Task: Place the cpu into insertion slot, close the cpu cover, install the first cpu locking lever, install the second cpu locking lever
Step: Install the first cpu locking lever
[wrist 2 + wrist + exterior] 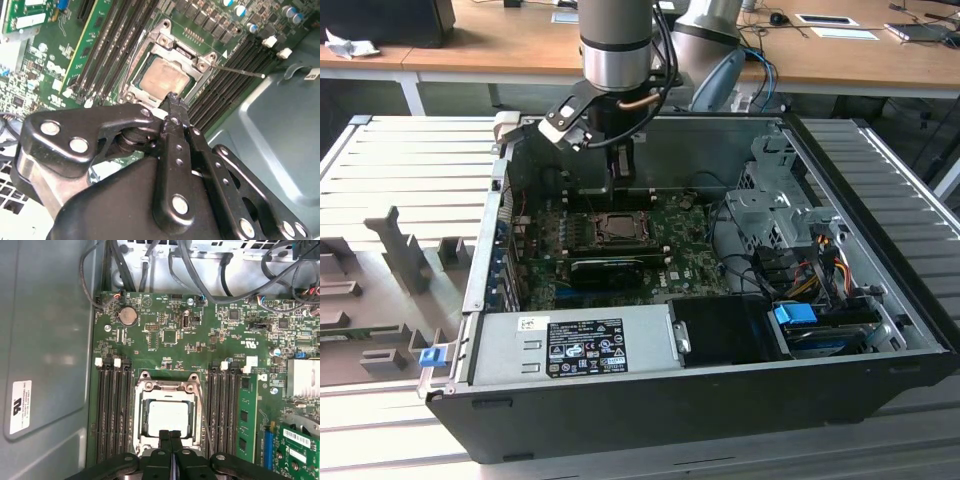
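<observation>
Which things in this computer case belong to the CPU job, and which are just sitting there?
Job: cpu, cpu cover, locking lever, gripper.
Just there: memory slots, coin battery, expansion card, power supply, cables.

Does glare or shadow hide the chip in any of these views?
First wrist view: glare washes the chip nearly white. Second wrist view: the chip looks evenly lit and pale beige, with the gripper overlapping its edge. Exterior view: the inside of the computer case is dim under the arm, while the desks behind are bright.
</observation>
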Controlling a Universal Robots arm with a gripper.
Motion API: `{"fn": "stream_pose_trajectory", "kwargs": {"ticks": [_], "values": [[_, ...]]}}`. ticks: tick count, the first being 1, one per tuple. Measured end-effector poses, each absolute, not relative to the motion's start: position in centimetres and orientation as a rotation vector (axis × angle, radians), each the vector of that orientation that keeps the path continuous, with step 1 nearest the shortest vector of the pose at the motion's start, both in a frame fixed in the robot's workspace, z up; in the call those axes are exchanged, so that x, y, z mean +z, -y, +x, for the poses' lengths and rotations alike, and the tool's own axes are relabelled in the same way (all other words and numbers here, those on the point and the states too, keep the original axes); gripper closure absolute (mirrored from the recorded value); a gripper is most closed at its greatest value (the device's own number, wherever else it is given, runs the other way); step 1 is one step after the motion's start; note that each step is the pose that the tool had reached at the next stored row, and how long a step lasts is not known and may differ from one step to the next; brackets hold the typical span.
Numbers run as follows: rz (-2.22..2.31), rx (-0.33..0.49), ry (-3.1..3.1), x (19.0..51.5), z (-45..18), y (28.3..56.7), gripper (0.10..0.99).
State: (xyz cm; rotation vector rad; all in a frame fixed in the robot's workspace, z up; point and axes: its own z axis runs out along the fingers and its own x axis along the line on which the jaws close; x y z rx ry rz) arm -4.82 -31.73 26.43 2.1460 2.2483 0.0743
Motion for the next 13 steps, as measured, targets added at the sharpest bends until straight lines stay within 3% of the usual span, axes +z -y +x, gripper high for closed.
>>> {"fn": "stream_pose_trajectory", "kwargs": {"ticks": [13], "values": [[2.006,0.075,-2.376,26.43,-4.83,31.74,0.980]]}}
